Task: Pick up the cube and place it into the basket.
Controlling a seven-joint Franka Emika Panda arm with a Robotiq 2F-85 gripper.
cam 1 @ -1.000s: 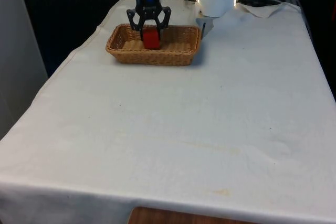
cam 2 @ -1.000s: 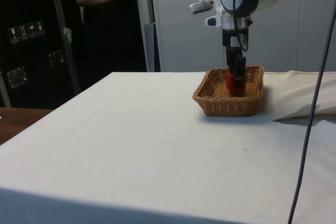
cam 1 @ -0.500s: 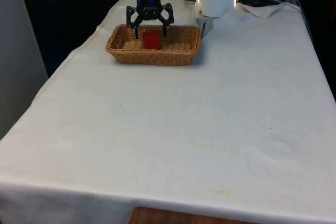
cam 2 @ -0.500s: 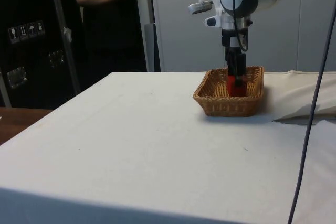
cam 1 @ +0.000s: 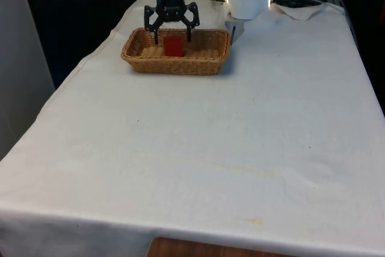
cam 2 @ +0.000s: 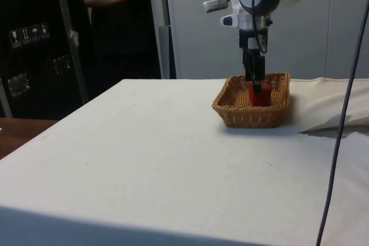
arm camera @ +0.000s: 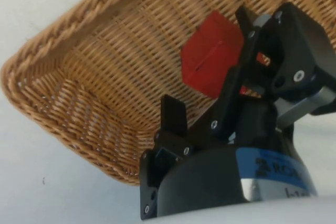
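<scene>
Since a second ago the gripper point(cam 1: 171, 33) has let go and risen; its fingers stand wide apart, holding nothing. Below it, the red cube point(cam 1: 174, 46) sits upright in the basket point(cam 1: 175, 64), no long axis to tell.

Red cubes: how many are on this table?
1. The red cube sits inside the wicker basket at the table's far end, just below the open fingers. I see no others.

Table under a white cloth, one basket on it

The long white-clothed table point(cam 1: 240, 136) carries a shallow rectangular woven wicker basket point(cam 1: 198, 64) toward its far end, at about 11 o'clock in the front view; crumpled white cloth point(cam 1: 307, 9) lies at 1 o'clock.
</scene>
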